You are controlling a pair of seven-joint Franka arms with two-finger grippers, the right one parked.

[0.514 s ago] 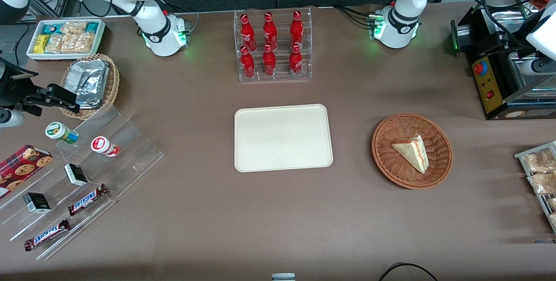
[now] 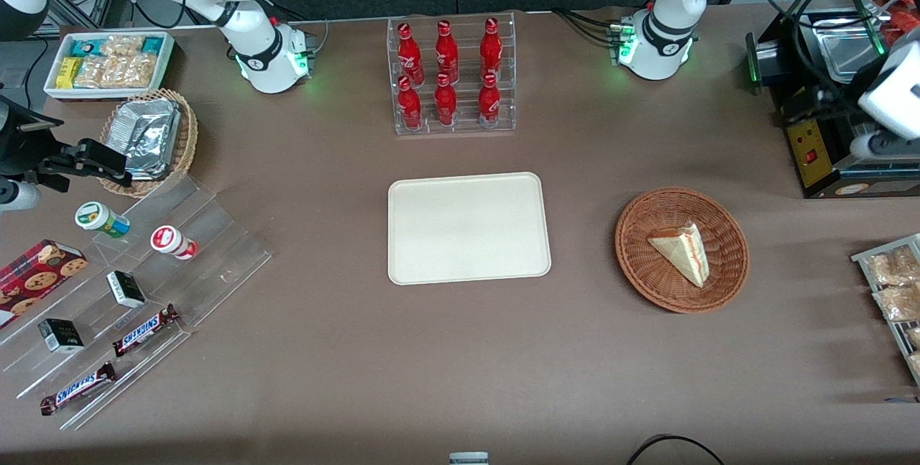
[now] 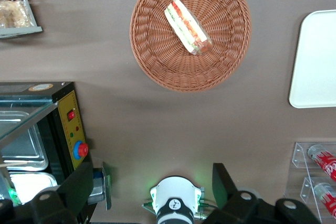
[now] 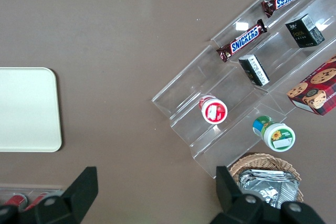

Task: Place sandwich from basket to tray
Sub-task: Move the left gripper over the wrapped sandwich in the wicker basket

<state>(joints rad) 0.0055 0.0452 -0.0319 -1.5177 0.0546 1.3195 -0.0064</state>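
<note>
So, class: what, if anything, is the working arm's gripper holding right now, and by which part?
Nothing. The gripper is open, high above the table near the black machine. The sandwich lies untouched in the basket.

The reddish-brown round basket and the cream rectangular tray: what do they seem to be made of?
The reddish-brown round basket looks like woven wicker: ribbed strands ring its wall around the triangular white-bread sandwich. The cream rectangular tray looks like smooth matte plastic, probably moulded, with rounded corners and a low rim. The left gripper is open, high above the table near the black machine.
</note>
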